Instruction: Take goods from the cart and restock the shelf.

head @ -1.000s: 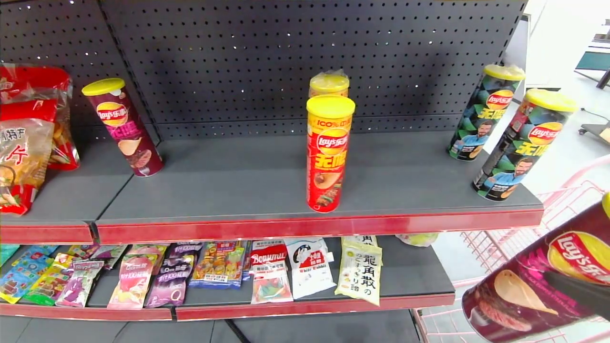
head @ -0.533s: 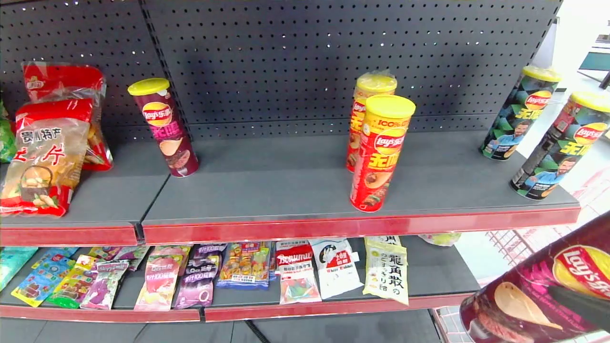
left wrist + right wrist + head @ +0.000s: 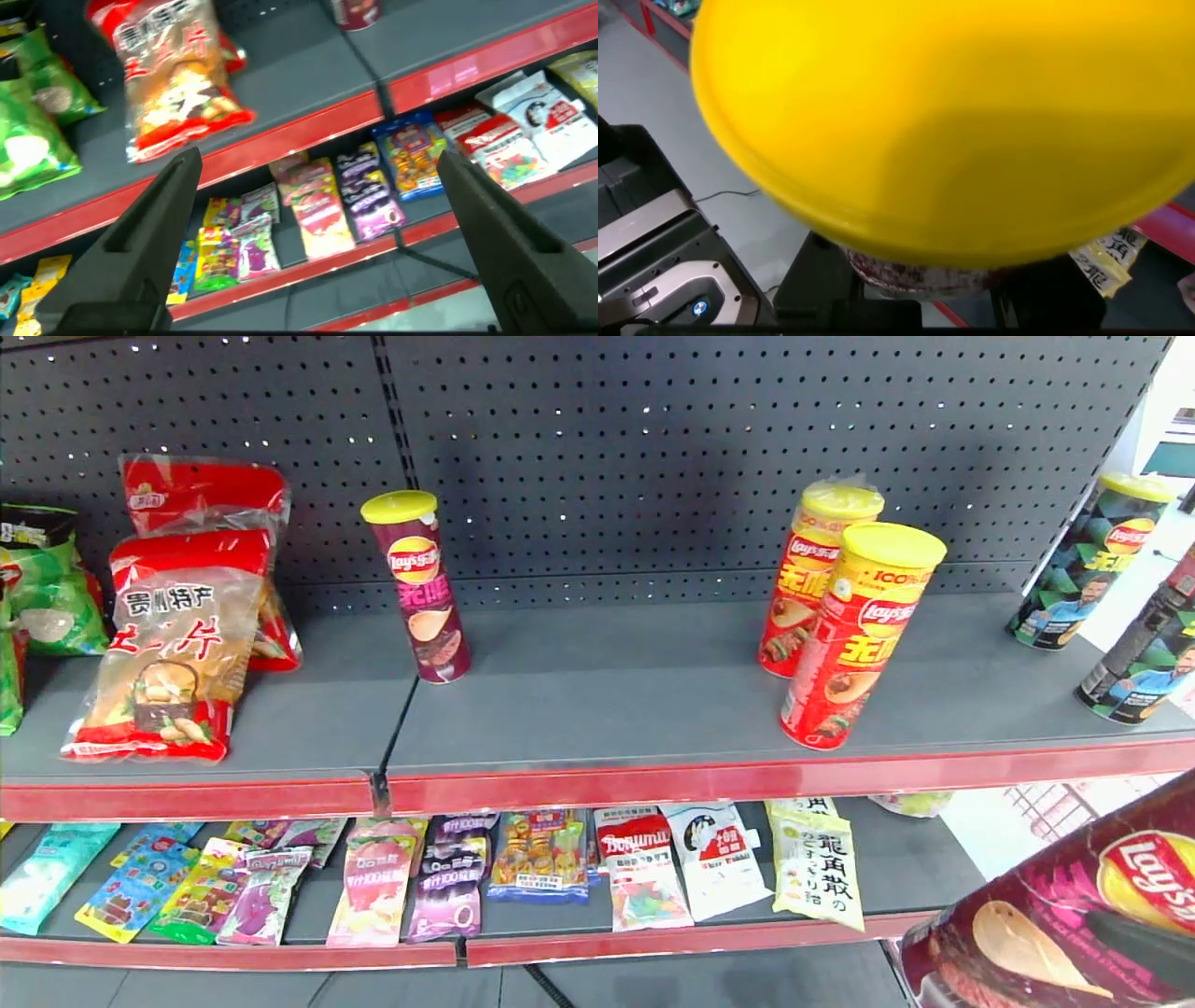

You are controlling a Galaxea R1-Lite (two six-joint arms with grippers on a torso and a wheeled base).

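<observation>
Maroon chip can (image 3: 1036, 943) gripped by right fingers (image 3: 1148, 947), yellow lid (image 3: 943, 121) facing wrist, left fingers (image 3: 140, 252) spread

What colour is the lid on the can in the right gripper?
Yellow; the lid of the can shows best in right wrist view.

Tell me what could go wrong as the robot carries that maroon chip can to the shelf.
The held maroon can hangs tilted below the shelf's red front edge; rising, it could strike that edge. The front red can stands near the edge, between it and the matching can on the shelf, so a sweep across might knock it off.
</observation>
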